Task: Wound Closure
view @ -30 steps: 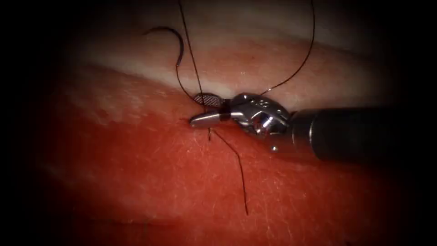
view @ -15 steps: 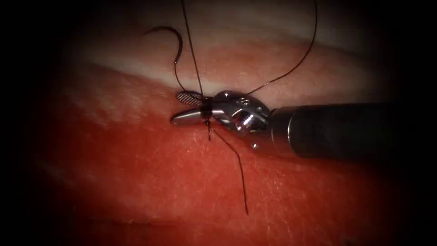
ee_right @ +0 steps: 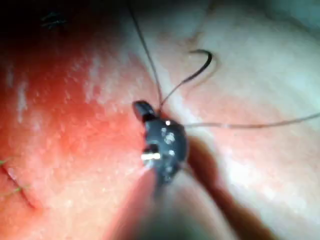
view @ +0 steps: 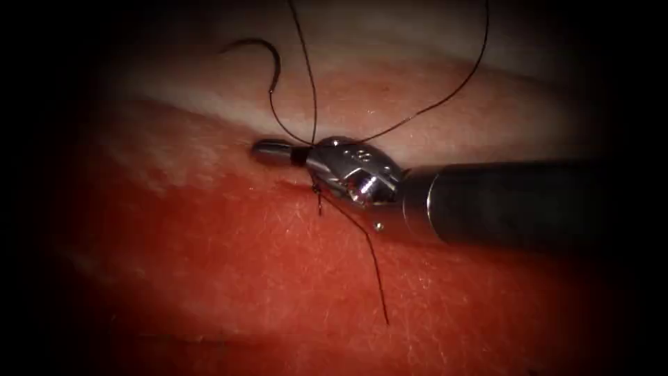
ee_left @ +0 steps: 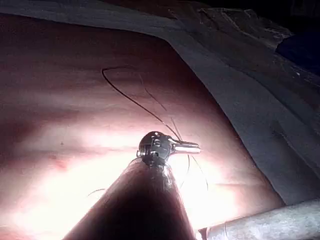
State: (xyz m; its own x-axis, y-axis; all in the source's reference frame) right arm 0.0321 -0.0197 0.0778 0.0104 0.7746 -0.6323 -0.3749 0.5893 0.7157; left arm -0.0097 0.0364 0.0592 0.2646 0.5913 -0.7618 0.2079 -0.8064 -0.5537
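One claw (view: 268, 149), the right arm's, closed on thread (view: 306, 69) above red-wet tissue (view: 209, 264); needle (view: 268, 63) lies free.

The right arm's polished, glossy silver metal tool (view: 278, 150) meets a matt dark-grey shaft (view: 508, 202). Beside its tip runs thin, smooth dark thread (view: 424, 111); beyond lies a dull dark curved needle (view: 268, 59). Under it, moist, finely grained red tissue (view: 209, 264) glistens.
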